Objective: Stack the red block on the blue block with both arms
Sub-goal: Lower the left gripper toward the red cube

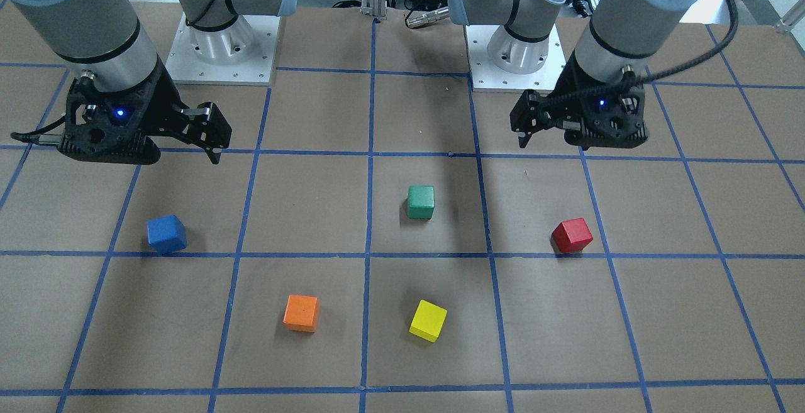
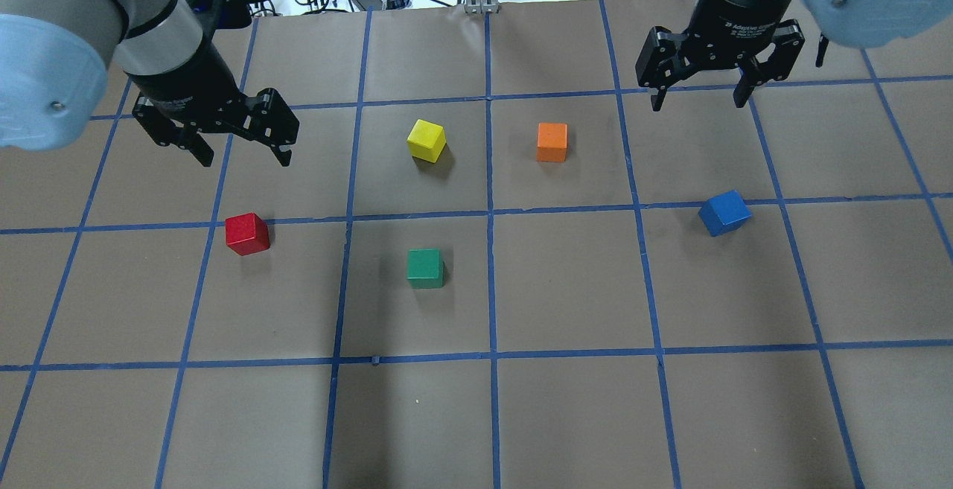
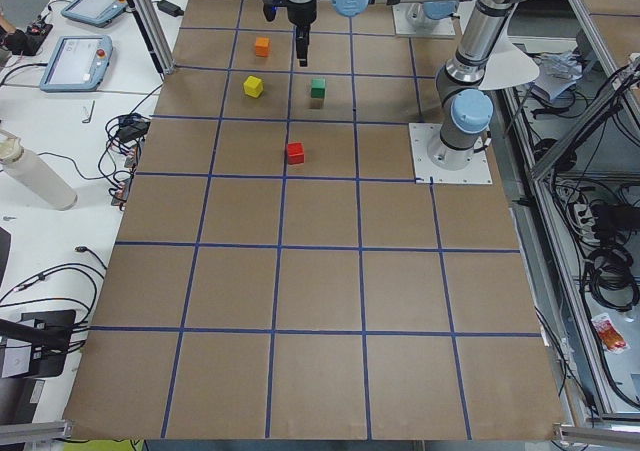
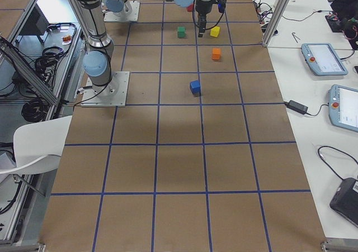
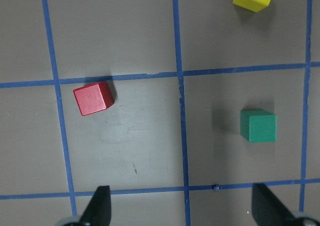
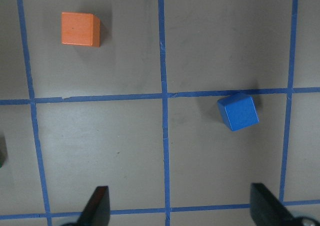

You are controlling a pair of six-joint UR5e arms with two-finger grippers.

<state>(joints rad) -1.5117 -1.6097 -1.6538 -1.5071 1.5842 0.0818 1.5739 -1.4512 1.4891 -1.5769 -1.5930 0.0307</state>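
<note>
In the overhead view the small matte red cube (image 2: 246,233) sits on the brown blue-gridded table (image 2: 566,414). It is at six o'clock from the left black two-fingered gripper (image 2: 244,154), which hangs spread wide and empty. The small blue cube (image 2: 724,212) lies at five o'clock from the right gripper (image 2: 700,102), equally wide and empty.

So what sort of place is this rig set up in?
Most likely a robotics lab workcell. The table is papered brown and marked with a blue tape grid, teach pendants lie on the side bench, and loose cables run alongside.
</note>
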